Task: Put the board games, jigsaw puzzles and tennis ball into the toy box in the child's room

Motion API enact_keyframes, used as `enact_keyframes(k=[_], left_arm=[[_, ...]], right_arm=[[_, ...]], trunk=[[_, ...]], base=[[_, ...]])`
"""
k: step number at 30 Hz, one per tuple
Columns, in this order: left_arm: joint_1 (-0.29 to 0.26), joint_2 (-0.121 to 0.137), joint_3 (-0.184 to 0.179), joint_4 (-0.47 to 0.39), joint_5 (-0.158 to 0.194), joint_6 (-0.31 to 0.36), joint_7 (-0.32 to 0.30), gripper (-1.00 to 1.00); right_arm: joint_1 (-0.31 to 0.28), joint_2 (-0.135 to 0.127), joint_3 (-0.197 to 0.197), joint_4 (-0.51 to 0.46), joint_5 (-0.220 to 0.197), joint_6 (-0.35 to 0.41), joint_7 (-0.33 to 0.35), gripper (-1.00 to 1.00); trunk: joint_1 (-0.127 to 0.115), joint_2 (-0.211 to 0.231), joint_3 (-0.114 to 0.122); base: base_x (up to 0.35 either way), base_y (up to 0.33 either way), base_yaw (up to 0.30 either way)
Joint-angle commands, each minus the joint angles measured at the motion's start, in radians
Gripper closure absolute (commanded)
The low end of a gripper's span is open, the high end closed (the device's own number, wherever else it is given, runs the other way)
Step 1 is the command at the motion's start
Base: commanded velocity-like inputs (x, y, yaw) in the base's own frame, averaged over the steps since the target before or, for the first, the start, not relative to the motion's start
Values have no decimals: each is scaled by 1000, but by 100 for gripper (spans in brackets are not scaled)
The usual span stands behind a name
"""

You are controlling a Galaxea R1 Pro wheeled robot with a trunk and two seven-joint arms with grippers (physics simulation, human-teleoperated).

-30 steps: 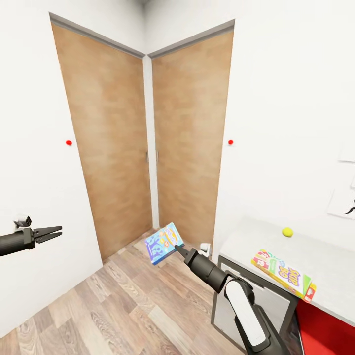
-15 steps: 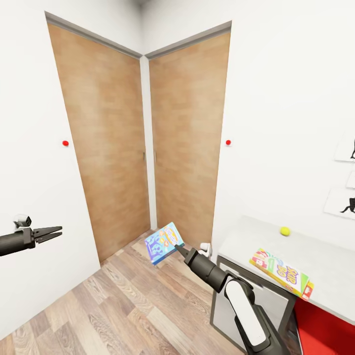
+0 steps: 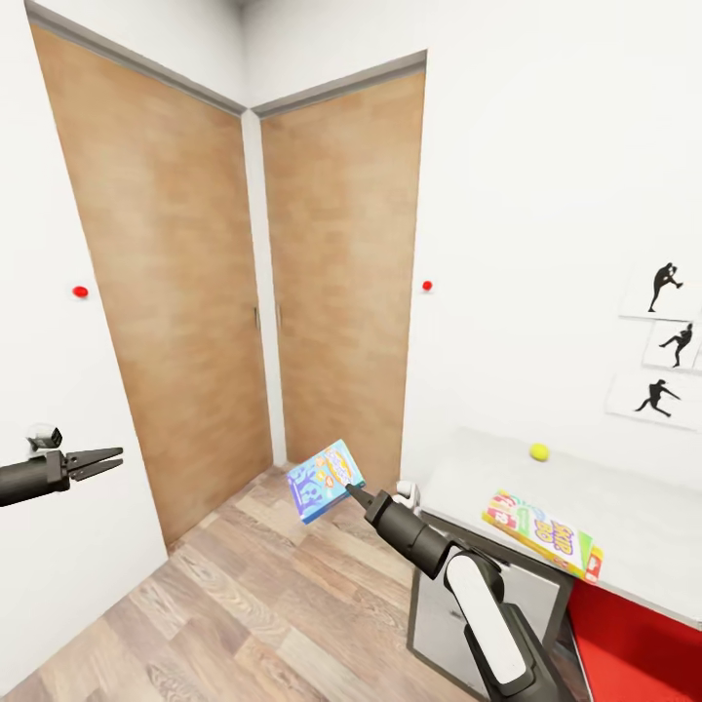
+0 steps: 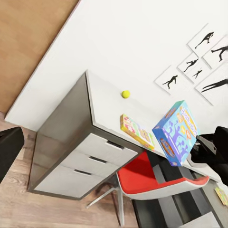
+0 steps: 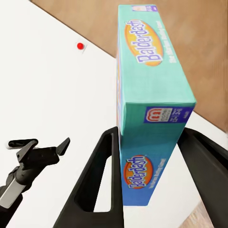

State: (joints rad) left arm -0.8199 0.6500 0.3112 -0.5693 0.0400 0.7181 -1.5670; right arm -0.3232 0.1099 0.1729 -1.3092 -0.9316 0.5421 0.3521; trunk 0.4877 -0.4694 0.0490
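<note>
The right pincer (image 3: 357, 492) is pinching the blue game (image 3: 325, 480) by one edge, its two black fingers (image 5: 97, 185) pressed flat against the box's two broad faces. The box juts out ahead of the pincer, tilted, over the wood floor (image 3: 244, 604) and clear of everything else; the right wrist view shows its teal edge with "Balderdash" lettering (image 5: 152, 85).

To the right of this pincer lies the desk (image 3: 643, 531), its grey top close by. The Skip-Bo box (image 3: 542, 534) rests flat near the desk's front edge, just beyond the arm's elbow. The ball (image 3: 538, 451) sits further back on the top, near the wall, well apart from the Skip-Bo box. In the left wrist view the ball (image 4: 125, 94) and the Skip-Bo box (image 4: 137, 131) lie on the desk behind the held blue game (image 4: 176, 132), with a red chair (image 4: 156, 178) tucked under the desk.

The left pincer (image 3: 107, 458) hangs far off to the left, beside a white wall, fingers a little spread and holding nothing.

Ahead of both pincers stand two brown doors (image 3: 341, 273) meeting in a corner. Black sports silhouettes (image 3: 668, 341) hang on the wall above the desk
</note>
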Motion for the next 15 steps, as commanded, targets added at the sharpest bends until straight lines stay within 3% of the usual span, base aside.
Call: enact_keyframes(k=[1,15], left_arm=[[0,0,0,0,0,11,-4,-100],[0,0,0,0,1,10,-4,-100]], right_arm=[[0,0,-1,0,-6,6,1,100],[0,-3,-1,-3,-7,6,1,100]], trunk=[[1,-1,1],[1,-1,15]], base=[[135,88,-247],[25,14,-246]])
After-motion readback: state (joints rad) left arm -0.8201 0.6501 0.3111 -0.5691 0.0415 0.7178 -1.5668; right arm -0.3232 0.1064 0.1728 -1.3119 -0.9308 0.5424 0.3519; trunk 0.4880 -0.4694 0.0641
